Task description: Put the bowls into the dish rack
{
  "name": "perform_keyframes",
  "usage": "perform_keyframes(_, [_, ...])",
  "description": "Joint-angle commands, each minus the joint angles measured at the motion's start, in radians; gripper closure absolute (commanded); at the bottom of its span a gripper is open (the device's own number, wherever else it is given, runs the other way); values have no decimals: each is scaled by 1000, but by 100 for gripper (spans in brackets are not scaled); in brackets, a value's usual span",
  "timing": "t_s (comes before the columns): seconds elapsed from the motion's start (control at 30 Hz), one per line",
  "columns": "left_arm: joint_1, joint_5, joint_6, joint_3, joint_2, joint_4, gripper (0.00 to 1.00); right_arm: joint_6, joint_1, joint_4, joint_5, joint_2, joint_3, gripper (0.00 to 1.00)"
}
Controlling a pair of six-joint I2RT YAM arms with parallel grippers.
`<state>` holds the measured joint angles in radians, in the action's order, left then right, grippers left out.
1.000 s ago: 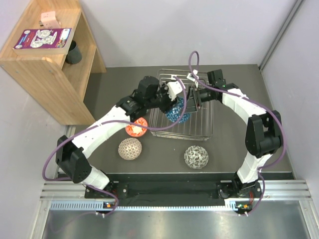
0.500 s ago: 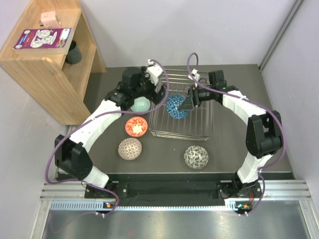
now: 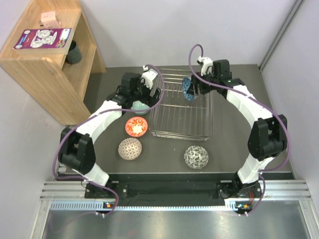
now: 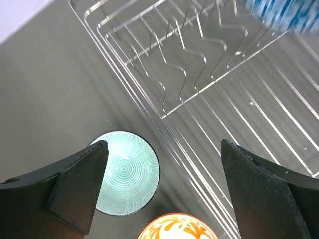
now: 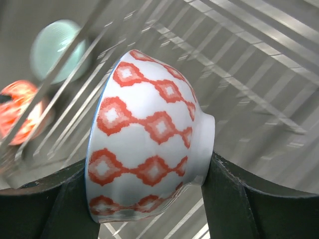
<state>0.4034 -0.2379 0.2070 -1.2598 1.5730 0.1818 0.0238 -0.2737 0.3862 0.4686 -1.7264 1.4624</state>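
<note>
By my reckoning the loading has hardly begun: none of the five bowls rests in the rectangular silver wire dish rack [image 3: 180, 119], four sit on the table, and one is in my grasp. My right gripper [image 5: 149, 191] is clamped on the blue mosaic-patterned round bowl [image 5: 149, 139], carrying it above the far end of the rack, close to the row of upright tines. It is tipped onto its side. From above it shows a blue mosaic face, while my wrist camera sees a white outside with rows of red-orange diamonds, a thin blue line at the rim and a short white foot. My left gripper [image 4: 163, 147] is spread wide and holds nothing. It hangs over the plain mint green round bowl [image 4: 128, 172], which stands upright on the table just left of the middle of the rack's left side, with fine concentric rings inside. Nearer than that, also left of the rack, stands the red-orange floral bowl [image 3: 136, 126], and nearer again the beige-brown mesh-patterned bowl [image 3: 130, 148]. The grey-white patterned bowl [image 3: 196, 157] sits near the rack's near edge, towards the right. So I judge one bowl is about to be set between the tines and four are yet to be picked up.
</note>
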Motion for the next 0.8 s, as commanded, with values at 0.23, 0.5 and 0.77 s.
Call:
perform_keyframes(0.23, [2, 89, 37, -104, 157, -62, 1, -76, 5, -24, -455, 74, 116, 100])
perform_keyframes(0.5, [2, 118, 37, -158, 235, -31, 1, -94, -5, -32, -568, 56, 133, 100])
perform_keyframes(0.77, [3, 95, 42, -147, 252, 10, 38, -94, -35, -38, -680, 30, 151, 100])
